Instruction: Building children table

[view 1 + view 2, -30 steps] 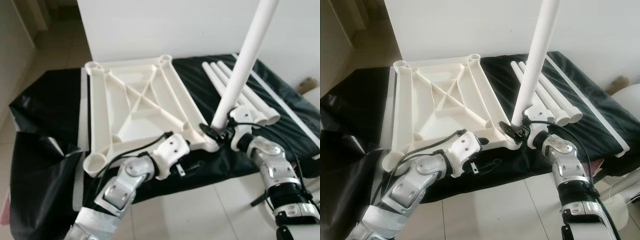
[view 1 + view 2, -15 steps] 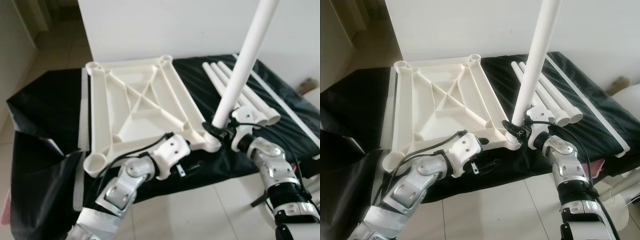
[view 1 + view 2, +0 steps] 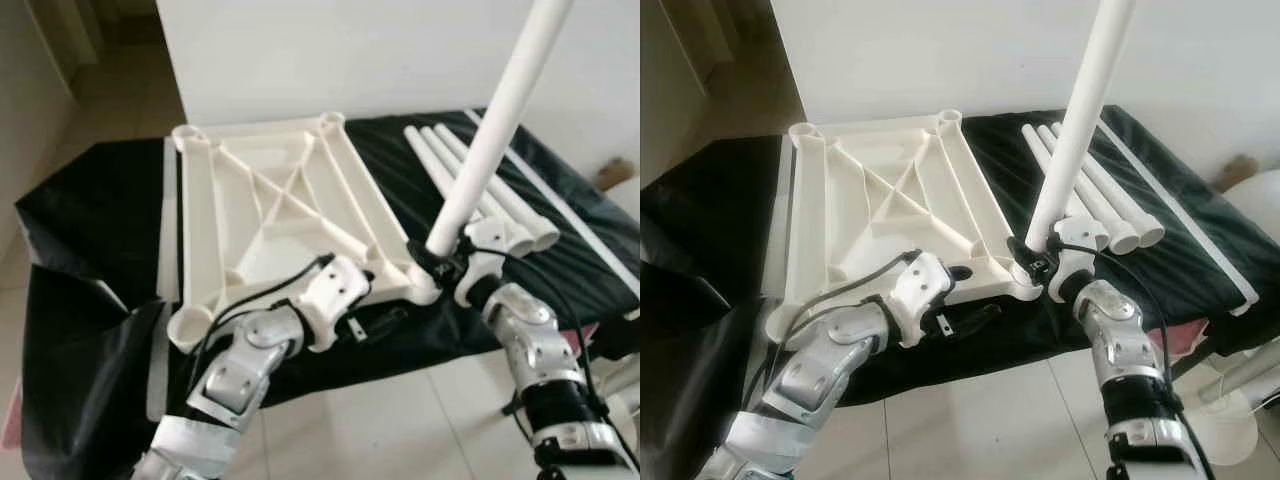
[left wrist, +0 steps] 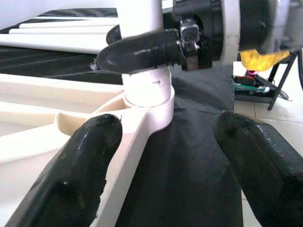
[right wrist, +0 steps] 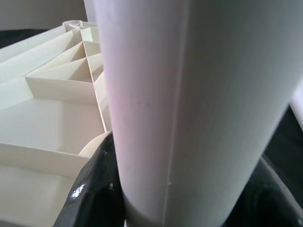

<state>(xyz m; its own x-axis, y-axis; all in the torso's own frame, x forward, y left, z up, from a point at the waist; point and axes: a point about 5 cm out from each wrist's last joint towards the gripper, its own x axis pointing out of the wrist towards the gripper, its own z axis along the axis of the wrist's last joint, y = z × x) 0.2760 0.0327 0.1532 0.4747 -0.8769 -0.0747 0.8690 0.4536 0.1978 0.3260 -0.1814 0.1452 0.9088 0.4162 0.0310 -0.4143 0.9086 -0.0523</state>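
A white ribbed tabletop (image 3: 270,215) lies upside down on a black cloth. A long white leg tube (image 3: 490,140) stands tilted in the socket (image 4: 147,97) at its near right corner. My right gripper (image 3: 440,262) is shut on the tube's lower end, just above the socket; the tube (image 5: 199,109) looms close in the right wrist view. My left gripper (image 3: 375,322) is open at the tabletop's front edge, left of that socket, its fingers (image 4: 75,175) straddling the rim and black cloth with nothing held. Three spare leg tubes (image 3: 1110,205) lie side by side to the right.
The black cloth (image 3: 100,220) covers a low platform that ends at a tiled floor (image 3: 400,420) near me. A long white strip (image 3: 575,215) lies right of the spare tubes, another (image 3: 167,230) along the tabletop's left side. A white wall (image 3: 350,50) stands behind.
The held tube's top has leaned a little further right, and my right forearm has shifted with it. My left gripper has edged slightly closer to the tabletop's front rim.
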